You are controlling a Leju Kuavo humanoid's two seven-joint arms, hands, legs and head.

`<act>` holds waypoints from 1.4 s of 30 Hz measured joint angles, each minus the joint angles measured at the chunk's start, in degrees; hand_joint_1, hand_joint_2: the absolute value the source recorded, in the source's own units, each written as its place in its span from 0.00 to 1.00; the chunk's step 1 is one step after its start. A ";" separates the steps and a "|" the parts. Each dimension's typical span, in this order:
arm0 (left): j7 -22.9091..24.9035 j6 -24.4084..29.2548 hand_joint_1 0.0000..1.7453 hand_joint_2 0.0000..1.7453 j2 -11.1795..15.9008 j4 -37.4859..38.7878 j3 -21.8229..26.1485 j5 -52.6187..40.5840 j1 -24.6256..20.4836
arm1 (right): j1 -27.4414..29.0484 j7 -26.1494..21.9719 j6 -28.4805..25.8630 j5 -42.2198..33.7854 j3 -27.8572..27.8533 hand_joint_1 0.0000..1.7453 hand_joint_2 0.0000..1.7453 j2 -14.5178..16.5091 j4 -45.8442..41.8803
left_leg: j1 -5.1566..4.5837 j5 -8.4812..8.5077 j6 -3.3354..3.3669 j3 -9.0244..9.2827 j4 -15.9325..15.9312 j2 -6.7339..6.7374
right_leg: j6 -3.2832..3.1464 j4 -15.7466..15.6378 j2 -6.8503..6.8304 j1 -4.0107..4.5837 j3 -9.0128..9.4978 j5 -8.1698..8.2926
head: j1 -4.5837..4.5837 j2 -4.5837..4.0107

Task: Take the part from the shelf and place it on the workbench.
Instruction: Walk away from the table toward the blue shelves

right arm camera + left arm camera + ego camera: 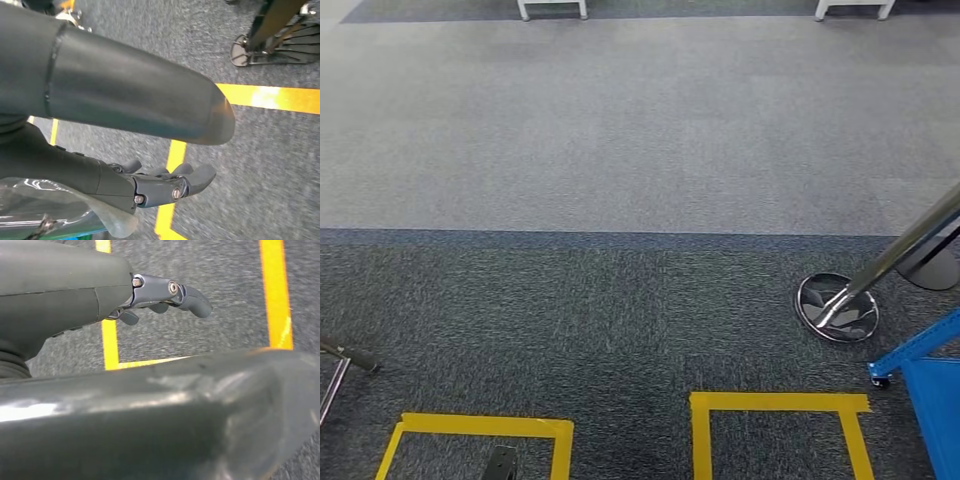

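Neither the part nor the workbench was to be seen, so the step in hand was judged to be the walk over the grey carpeted floor (pixel 622 150); it would be done well by steering past the leaning chrome post on its round base (pixel 838 306) and the blue metal frame (pixel 924 385). The left hand (pixel 162 297) and the right hand (pixel 166 182) both hung over the yellow floor tape (pixel 773 402), fingers loosely apart and holding nothing.

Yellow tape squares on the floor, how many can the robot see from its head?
2. One yellow tape square lies at the lower left of the carpet, the other at the lower right, near the blue frame. Both run off the picture's bottom edge.
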 joint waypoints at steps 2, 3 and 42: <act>0.00 0.01 0.00 0.00 0.05 0.00 0.05 0.03 -0.02 | 0.00 0.03 0.01 0.00 -0.04 0.00 0.00 0.02 0.00 | 0.04 4.27 0.66 2.94 -7.71 -2.41 | 0.11 0.16 1.58 0.05 0.03 -0.02 | 0.03 0.00; 0.00 0.02 0.00 0.00 0.08 0.00 0.14 0.08 -0.05 | -0.09 0.04 0.02 0.01 -0.05 0.00 0.00 0.03 0.00 | 0.06 5.22 0.83 4.02 -10.53 -3.57 | 0.30 0.28 2.31 0.04 -0.18 0.01 | 0.02 0.00; -0.53 -0.09 0.00 0.00 -0.22 0.00 0.72 -0.92 -0.17 | -0.17 0.72 -0.06 0.42 -1.66 0.00 0.00 -0.18 -0.04 | -0.20 5.88 2.07 4.62 -13.80 -0.82 | 2.20 8.90 -1.18 0.03 -6.18 -4.72 | 0.31 0.01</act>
